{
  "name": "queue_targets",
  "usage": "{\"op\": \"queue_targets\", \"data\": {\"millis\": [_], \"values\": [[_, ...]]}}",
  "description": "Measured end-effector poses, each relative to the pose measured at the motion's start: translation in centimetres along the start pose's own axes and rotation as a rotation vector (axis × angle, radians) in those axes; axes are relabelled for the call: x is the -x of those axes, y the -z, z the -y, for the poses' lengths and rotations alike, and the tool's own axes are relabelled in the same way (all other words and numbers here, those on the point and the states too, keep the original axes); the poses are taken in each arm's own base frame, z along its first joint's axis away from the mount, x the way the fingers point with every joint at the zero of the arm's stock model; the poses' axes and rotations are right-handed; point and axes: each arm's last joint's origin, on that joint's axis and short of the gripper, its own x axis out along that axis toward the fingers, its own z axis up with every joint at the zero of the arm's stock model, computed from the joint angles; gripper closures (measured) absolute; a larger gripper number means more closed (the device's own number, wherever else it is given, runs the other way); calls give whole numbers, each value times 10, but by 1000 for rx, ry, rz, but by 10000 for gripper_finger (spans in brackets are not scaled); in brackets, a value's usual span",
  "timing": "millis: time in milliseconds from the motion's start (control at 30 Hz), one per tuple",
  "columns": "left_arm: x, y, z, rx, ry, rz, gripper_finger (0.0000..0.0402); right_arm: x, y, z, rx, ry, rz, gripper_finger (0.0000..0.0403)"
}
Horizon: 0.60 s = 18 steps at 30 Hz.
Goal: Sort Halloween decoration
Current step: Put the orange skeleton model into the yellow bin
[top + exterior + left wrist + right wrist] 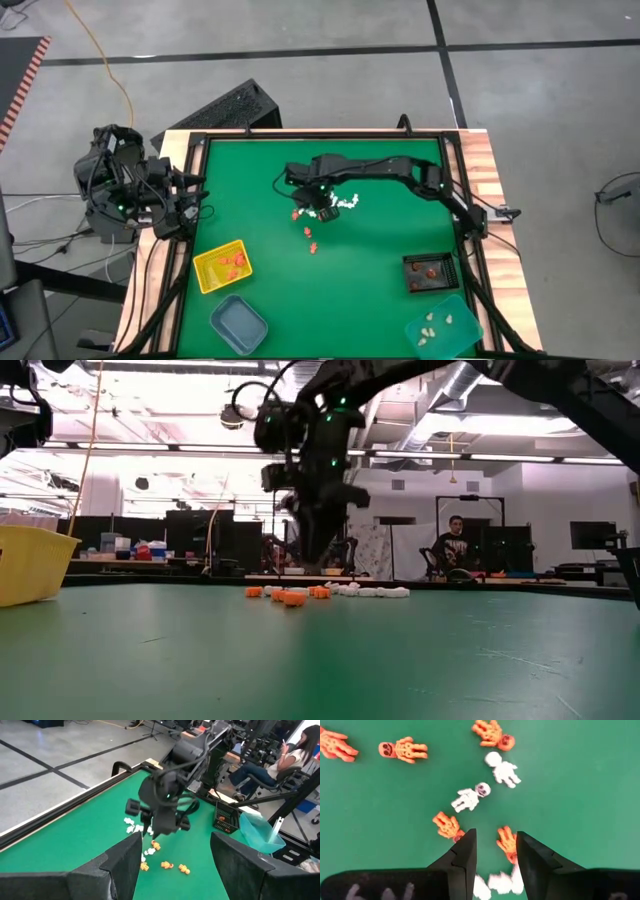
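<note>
The right gripper [492, 851] hangs low over the scatter of tiny orange and white plastic skeleton figures [318, 214] near the middle of the green felt-topped table [380, 250], its dark fingers [465, 855] standing apart in a narrow gap with nothing between them. Just beside the far finger lies an orange skeleton [507, 841], another orange one [447, 825] sits just beside the near finger, and a white skeleton [470, 797] lies a little beyond. These look feather-light, stiff and slick, with thin limbs, so they could skitter or flip if nudged; the torso is the safest place to pinch, across its narrow width. The left gripper [175, 857] waits partly open at the table's left edge, well apart from the pile.
</note>
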Motion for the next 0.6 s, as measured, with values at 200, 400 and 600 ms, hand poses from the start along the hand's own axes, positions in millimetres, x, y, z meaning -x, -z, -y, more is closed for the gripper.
{"op": "queue_targets", "data": {"millis": [200,400,600], "values": [[0,0,-1,-7,-3,-2,176,-23,-1,1,8,23,-50,271],[0,0,-1,-7,-3,-5,176,-38,4,5,13,4,-90,271],[0,1,-1,-9,-2,-9,176,-44,5,7,10,0,-95,271]]}}
